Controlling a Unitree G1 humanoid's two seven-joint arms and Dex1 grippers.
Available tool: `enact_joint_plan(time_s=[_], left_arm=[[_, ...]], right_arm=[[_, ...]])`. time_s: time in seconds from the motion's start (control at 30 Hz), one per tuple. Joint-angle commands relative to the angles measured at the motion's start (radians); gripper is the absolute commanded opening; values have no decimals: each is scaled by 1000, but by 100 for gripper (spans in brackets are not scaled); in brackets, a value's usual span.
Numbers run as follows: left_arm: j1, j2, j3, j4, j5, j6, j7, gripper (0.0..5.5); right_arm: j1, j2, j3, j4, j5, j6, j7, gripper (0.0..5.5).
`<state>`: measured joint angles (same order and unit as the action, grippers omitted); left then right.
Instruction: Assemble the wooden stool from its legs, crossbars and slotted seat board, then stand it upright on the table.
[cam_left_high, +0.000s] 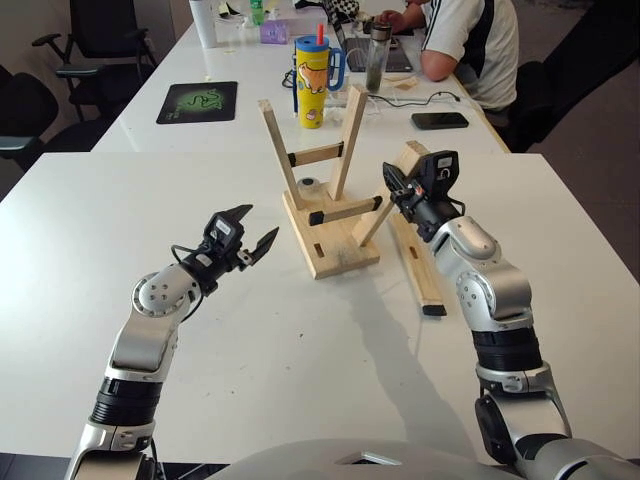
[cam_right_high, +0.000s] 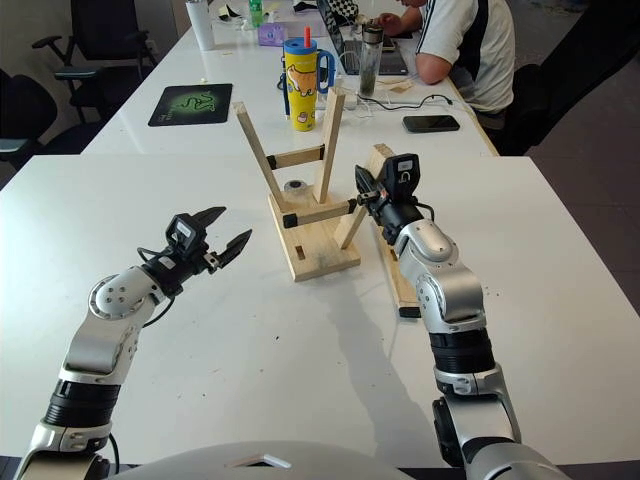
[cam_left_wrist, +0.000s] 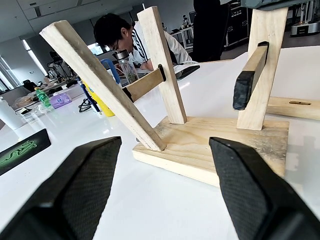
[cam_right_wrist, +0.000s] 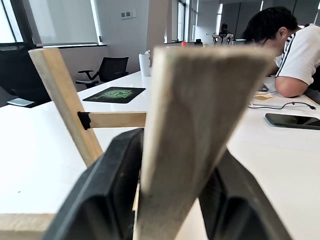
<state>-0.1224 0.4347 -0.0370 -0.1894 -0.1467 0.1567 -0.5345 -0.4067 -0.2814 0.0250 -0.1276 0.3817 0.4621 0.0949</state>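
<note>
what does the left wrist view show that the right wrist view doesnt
Left wrist view: the open left gripper, the seat board lying flat on the table, a black-capped crossbar and a loose wooden piece.
Right wrist view: the right gripper shut on a leg, seen close up, and an office chair.
Both: that gripped leg, the slanted leg with its crossbar, and the white table.

I am seeing bright, even daylight spreading over the glossy white desk (cam_left_high: 90, 260), with shadows showing soft and faint. Close up, the black padded fingers (cam_left_wrist: 250, 200) of the right end effector and the pale wooden leg (cam_right_wrist: 200, 130) are blurring; tall windows (cam_right_wrist: 60, 22) are glaring brightly.
</note>
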Motion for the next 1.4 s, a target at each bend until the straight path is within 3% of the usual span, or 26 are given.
enact_joint_plan(time_s=[0.03, 0.33, 0.47, 0.57, 0.73, 0.97, 1.33, 1.4], left_arm=[[3, -4, -4, -9, 7, 5, 3, 326], [6, -6, -5, -9, 13, 1, 4, 326], [9, -5, -3, -9, 13, 0, 4, 326], [16, -5, -1, -12, 13, 0, 7, 326], [25, -7, 1, -18, 15, 0, 13, 326], [22, -10, -4, -20, 15, 3, 17, 326], [24, -12, -3, -25, 15, 7, 17, 326], [23, -13, -3, -25, 15, 8, 17, 326]], right_arm=[[-31, 35, -50, -40, -8, -19, -19, 210], [-176, 80, -166, -141, 24, -41, -52, 210], [-246, 41, -254, -133, -15, -27, -135, 210], [-182, -13, -282, -17, -72, 84, -175, 210], [-25, -9, -260, 71, 9, 362, -83, 251], [46, -6, -214, 107, 10, 497, -13, 348], [102, -26, -113, 97, -36, 528, 74, 351], [107, -34, -95, 99, -59, 515, 77, 327]])
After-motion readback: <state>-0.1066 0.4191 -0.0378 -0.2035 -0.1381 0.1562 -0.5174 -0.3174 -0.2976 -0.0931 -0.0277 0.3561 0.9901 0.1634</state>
